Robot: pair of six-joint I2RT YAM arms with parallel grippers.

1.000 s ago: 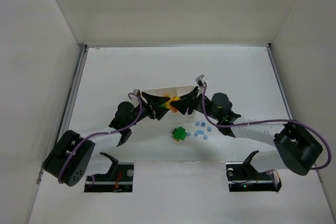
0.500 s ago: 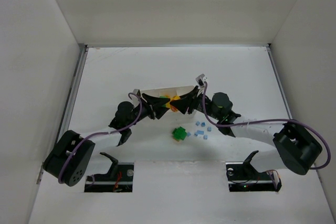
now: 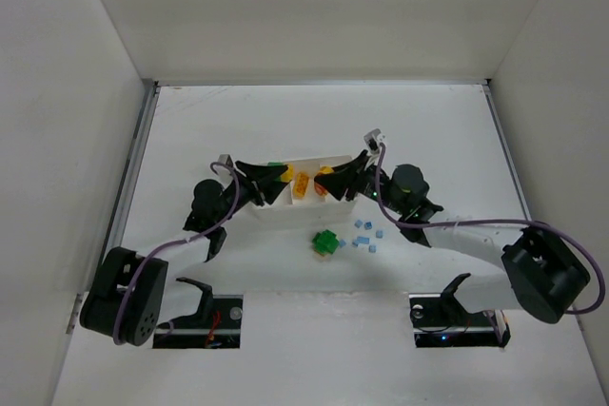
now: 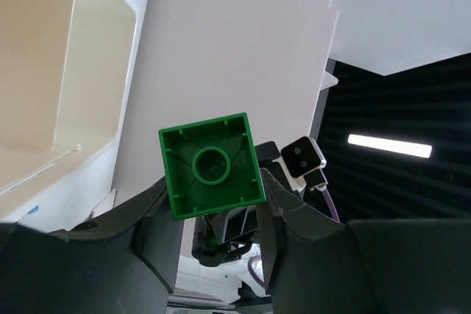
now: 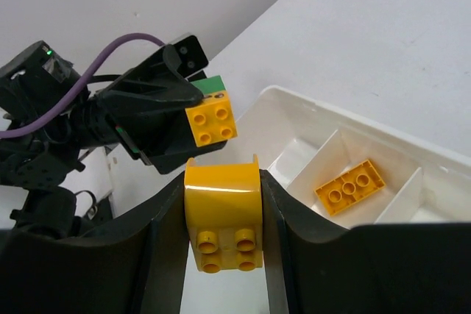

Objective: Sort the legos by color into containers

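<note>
My left gripper [image 3: 274, 181] is shut on a green lego [image 4: 212, 174], seen from its underside in the left wrist view. From the right wrist view a small yellow lego [image 5: 212, 121] sits stuck on that green one. My right gripper [image 5: 223, 200] is shut on a yellow-orange lego [image 5: 223, 222], a little apart from the left gripper. Both hover over the white tray [image 3: 290, 213]. The tray's middle compartment holds a flat yellow-orange lego [image 5: 350, 187]. Green legos [image 3: 326, 242] and several tiny light-blue ones [image 3: 366, 235] lie on the table in front of the tray.
White walls close in the table on the left, right and back. A metal rail [image 3: 133, 168] runs along the left edge. Both arm bases [image 3: 128, 297] sit at the near edge.
The two grippers, close together over the tray before, have pulled apart. The left one moved left with the green lego, the right one moved right with the yellow-orange lego.
</note>
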